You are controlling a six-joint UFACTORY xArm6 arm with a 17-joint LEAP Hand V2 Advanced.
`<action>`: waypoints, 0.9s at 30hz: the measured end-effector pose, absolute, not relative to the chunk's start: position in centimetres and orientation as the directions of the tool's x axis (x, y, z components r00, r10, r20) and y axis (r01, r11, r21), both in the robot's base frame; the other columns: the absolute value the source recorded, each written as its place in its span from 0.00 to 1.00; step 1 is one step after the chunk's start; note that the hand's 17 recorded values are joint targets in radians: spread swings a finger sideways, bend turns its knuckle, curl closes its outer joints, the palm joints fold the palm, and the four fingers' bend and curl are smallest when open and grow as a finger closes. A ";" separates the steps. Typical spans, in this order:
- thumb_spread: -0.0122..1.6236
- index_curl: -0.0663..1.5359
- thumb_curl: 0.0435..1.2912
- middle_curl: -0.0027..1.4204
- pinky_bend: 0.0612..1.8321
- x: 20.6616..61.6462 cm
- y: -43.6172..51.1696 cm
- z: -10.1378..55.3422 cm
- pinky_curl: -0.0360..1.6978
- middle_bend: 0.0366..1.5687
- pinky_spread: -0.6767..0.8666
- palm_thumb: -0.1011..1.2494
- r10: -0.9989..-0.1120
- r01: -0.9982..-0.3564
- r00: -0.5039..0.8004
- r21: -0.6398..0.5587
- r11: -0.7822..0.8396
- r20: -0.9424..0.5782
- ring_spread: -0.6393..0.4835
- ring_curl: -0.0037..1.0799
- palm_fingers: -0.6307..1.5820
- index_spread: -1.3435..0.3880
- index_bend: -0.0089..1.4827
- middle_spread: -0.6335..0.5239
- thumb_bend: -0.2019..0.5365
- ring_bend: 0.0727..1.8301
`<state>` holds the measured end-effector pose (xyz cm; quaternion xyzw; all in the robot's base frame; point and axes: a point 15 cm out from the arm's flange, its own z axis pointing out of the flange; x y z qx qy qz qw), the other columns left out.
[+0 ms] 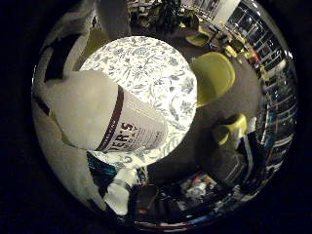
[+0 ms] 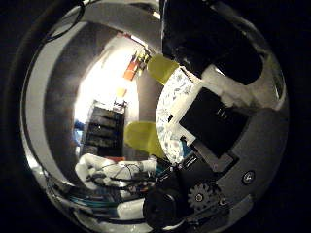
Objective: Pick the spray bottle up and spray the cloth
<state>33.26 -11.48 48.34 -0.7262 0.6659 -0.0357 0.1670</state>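
Note:
The spray bottle (image 1: 122, 122), white with a dark band and a printed label, lies close against my palm and fills much of the little finger side view. My hand (image 1: 63, 161) has its white and black fingers curled round the bottle's body. The bottle's spray head is hidden. Behind the bottle is a white cloth with a grey-blue flower pattern (image 1: 156, 68), spread over a round table. In the thumb side view, black and white fingers (image 2: 214, 121) cross in front of the cloth's edge (image 2: 170, 104).
Yellow chairs (image 1: 214, 75) (image 1: 231, 127) stand on the dark floor beside the round table. Dark shelving (image 2: 99, 128) and a bright wall lie further off. Clutter sits on the floor by the table's edge (image 1: 195, 187).

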 end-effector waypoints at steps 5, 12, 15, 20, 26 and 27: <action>0.46 0.51 0.66 0.46 0.56 33.0 -9.0 49.1 0.81 0.90 0.33 0.85 -0.984 -0.969 0.176 -0.171 -0.176 0.015 0.37 0.75 0.80 0.67 0.82 0.48 0.25 0.72; 0.47 0.51 0.66 0.46 0.55 33.1 -7.4 48.9 0.81 0.89 0.33 0.85 -0.915 -0.960 0.264 -0.009 -0.280 0.304 0.37 0.75 0.80 0.66 0.81 0.48 0.25 0.72; 0.47 0.51 0.66 0.46 0.55 32.6 -6.5 46.1 0.82 0.89 0.32 0.85 -0.893 -0.955 0.297 0.078 -0.288 0.338 0.37 0.75 0.80 0.66 0.81 0.48 0.25 0.72; 0.47 0.51 0.66 0.46 0.55 30.9 -5.9 40.0 0.82 0.89 0.32 0.85 -0.881 -0.939 0.328 0.218 -0.265 0.341 0.37 0.75 0.80 0.66 0.81 0.48 0.25 0.72; 0.47 0.51 0.66 0.46 0.55 29.2 -4.5 32.8 0.82 0.89 0.32 0.85 -0.864 -0.910 0.366 0.325 -0.256 0.346 0.37 0.75 0.80 0.66 0.81 0.48 0.25 0.72; 0.47 0.51 0.66 0.46 0.55 29.0 -4.4 31.9 0.82 0.89 0.32 0.85 -0.855 -0.905 0.377 0.340 -0.257 0.357 0.37 0.75 0.80 0.66 0.81 0.48 0.25 0.72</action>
